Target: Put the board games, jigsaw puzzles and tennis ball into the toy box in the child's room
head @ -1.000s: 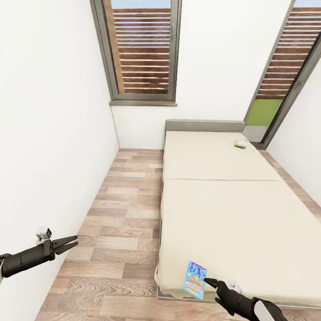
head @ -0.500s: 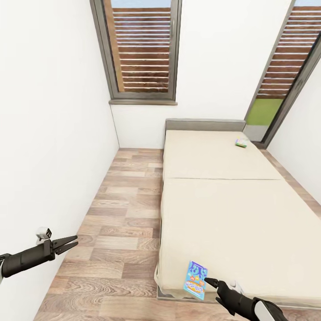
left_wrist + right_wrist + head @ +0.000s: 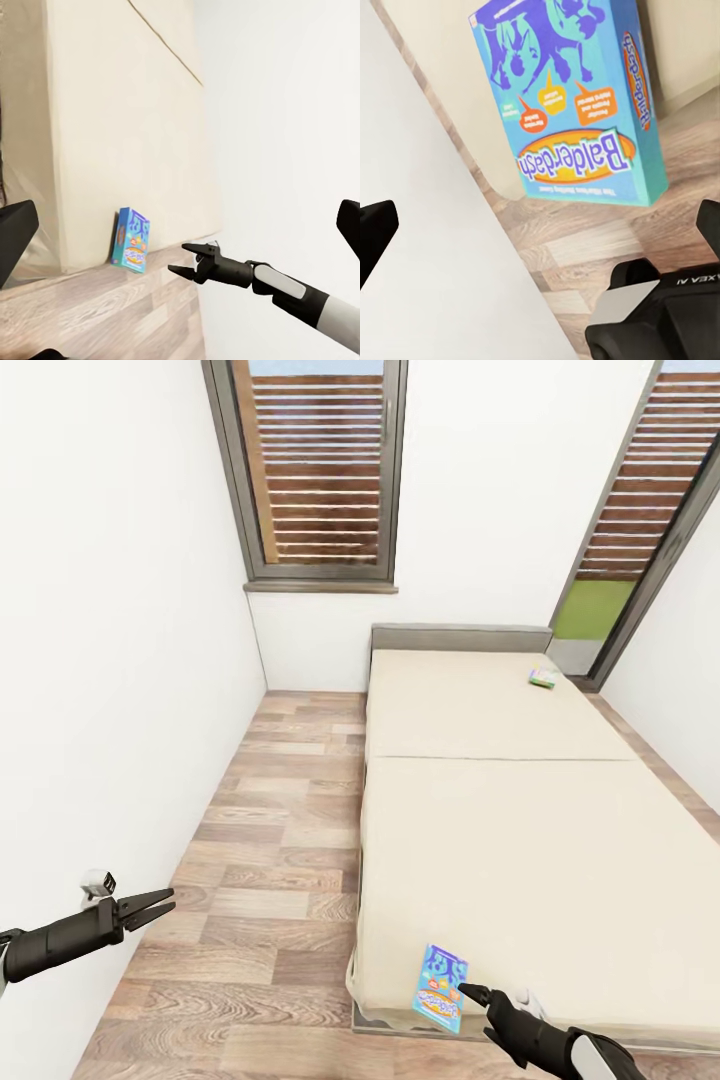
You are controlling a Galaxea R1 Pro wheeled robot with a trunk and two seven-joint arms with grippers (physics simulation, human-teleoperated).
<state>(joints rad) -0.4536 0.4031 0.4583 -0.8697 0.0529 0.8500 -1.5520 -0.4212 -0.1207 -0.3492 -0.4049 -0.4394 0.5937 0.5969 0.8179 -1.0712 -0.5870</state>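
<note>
L claw point(image 3: 165, 903) is hanging over the wood floor point(image 3: 280, 840) by the white wall, jaws slightly apart, holding nothing. Blue Balderdash board game point(image 3: 440, 988) is lying at the bed's point(image 3: 500, 840) near edge, overhanging the corner. R claw point(image 3: 466, 992) is sitting just beside the box, jaws parted a little in the L wrist view, gripping nothing. 2nd board game point(image 3: 543, 678) is lying far off near the headboard.
</note>
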